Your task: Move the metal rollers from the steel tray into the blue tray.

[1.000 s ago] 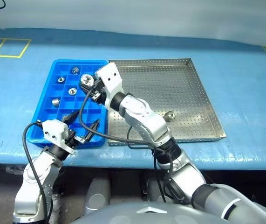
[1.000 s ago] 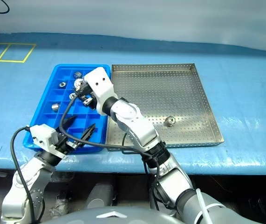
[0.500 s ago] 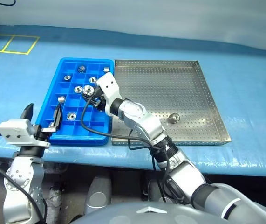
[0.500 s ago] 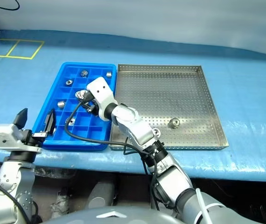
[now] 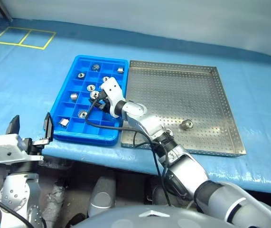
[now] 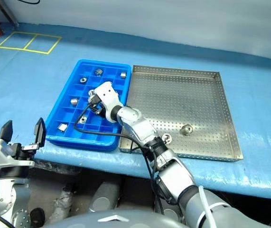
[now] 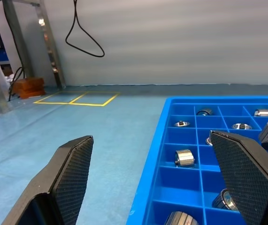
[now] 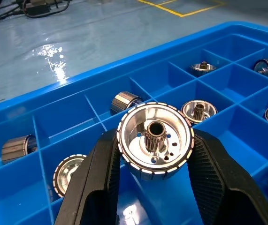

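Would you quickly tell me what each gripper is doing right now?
Left gripper: open, empty.
Right gripper: shut on a metal roller over the blue tray.

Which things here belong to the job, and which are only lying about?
Belong to the job:
- blue tray
- steel tray
- roller in the right gripper
- two rollers still on the steel tray
- rollers already in the cells
- open left gripper

Lying about:
- yellow floor markings

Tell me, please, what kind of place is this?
Probably a factory or workshop bench for sorting parts. A blue tray with grid cells holds metal rollers, a perforated steel tray sits beside it, and yellow lines mark the blue work surface.
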Robot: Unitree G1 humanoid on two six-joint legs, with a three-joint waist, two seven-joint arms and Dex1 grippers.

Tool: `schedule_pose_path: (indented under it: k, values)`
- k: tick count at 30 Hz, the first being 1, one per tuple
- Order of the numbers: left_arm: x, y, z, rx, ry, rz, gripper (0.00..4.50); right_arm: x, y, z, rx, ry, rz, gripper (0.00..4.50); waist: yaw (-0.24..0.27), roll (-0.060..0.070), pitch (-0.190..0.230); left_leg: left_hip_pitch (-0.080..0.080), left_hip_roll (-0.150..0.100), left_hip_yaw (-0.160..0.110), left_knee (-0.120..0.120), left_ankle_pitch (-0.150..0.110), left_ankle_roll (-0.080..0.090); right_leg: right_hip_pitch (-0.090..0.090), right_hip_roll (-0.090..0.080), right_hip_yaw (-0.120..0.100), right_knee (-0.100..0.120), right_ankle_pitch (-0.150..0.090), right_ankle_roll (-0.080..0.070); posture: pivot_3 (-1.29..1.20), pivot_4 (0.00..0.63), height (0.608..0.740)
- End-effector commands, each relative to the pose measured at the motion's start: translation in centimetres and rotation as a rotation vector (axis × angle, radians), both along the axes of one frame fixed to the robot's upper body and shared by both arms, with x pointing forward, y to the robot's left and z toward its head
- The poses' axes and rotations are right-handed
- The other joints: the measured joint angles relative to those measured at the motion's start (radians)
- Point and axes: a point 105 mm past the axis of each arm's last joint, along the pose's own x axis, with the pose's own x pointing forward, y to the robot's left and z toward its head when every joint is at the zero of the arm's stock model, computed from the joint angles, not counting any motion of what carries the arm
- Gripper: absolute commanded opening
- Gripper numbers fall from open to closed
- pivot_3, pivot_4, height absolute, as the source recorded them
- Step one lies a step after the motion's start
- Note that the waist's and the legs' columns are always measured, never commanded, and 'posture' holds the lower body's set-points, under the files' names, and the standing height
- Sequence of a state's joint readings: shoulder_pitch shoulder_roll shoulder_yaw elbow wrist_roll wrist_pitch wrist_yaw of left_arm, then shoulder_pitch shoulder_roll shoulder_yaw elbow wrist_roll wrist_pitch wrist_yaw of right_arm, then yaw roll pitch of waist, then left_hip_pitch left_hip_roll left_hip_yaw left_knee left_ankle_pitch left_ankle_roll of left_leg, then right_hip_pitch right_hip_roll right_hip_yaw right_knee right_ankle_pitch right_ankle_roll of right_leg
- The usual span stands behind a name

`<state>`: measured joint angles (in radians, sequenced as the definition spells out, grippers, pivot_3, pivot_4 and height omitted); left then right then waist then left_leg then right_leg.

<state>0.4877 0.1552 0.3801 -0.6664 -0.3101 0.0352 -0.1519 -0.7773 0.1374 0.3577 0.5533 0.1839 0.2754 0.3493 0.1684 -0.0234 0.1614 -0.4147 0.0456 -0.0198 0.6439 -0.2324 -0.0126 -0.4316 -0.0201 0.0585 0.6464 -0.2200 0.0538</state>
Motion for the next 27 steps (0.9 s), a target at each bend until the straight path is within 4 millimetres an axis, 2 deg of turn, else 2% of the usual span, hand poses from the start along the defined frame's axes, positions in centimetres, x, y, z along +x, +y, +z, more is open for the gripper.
schedule_pose_path:
  k: [1, 8, 14, 23, 27]
  values:
    - [-0.8, -0.4, 1.5, 0.038, -0.059, 0.014, 4.38, -0.9, 4.1, 4.8, 0.123, -0.077, 0.062, 1.71, 0.017, 0.000, 0.000, 0.000, 0.000, 0.000, 0.000, 0.000, 0.000, 0.000, 0.000, 0.000, -0.001, 0.000, 0.000, 0.58, 0.150, 0.740]
    - [-1.4, -0.4, 1.2, 0.030, -0.047, 0.036, 4.38, 0.1, 4.0, 3.5, 0.071, -0.048, 0.037, 1.71, 0.090, 0.000, 0.000, -0.001, 0.001, 0.000, 0.000, -0.005, -0.008, 0.000, 0.000, -0.002, -0.003, -0.001, 0.000, 0.60, 0.150, 0.740]
    - [-1.3, -0.4, 0.7, 0.018, -0.032, 0.032, 4.38, -0.7, 3.6, 2.4, 0.053, -0.037, 0.069, 1.71, 0.148, 0.000, 0.000, -0.002, 0.001, 0.000, 0.001, -0.007, -0.011, -0.001, 0.000, -0.003, -0.003, -0.002, 0.000, 0.58, 0.150, 0.740]
    - [-0.1, -1.0, 0.3, 0.005, -0.021, -0.016, 4.38, 0.3, 1.4, 5.6, 0.131, -0.091, -0.015, 1.71, 0.210, 0.000, 0.000, -0.004, 0.002, 0.000, 0.002, -0.008, -0.013, -0.007, 0.000, -0.005, -0.004, -0.003, 0.000, 0.53, 0.150, 0.740]
    - [0.2, -1.1, 0.2, 0.003, -0.020, -0.026, 4.38, 0.5, 0.3, 5.7, 0.074, -0.110, -0.029, 1.71, 0.211, -0.001, -0.001, -0.009, 0.002, 0.000, 0.003, -0.008, -0.013, -0.009, 0.000, -0.005, -0.003, -0.003, 0.001, 0.51, 0.150, 0.740]
